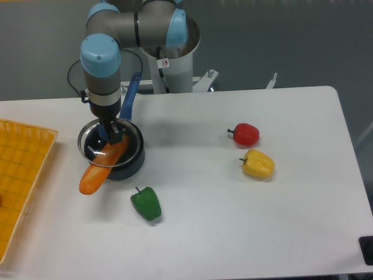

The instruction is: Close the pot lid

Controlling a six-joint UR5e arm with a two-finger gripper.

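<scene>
Lid (93,140) held above pot (125,163), glass disc shifted toward pot's left, rim overhanging dark wall. Pot at table's (233,210) left part, blue handle (130,96) pointing back toward arm base. Orange carrot-like vegetable (102,166) lay across pot rim, one end inside, other end sticking out front-left over table. Tool (112,135) pointed straight down at lid's centre, clenched there; knob itself hidden. Green pepper (145,203) just in front of pot. Red pepper (245,134) and yellow pepper (258,164) well apart to right. Yellow mesh tray (23,175) at left edge.

Orange carrot (100,168), green pepper (146,203), red pepper (245,134), yellow pepper (259,164), yellow tray (20,175)
</scene>
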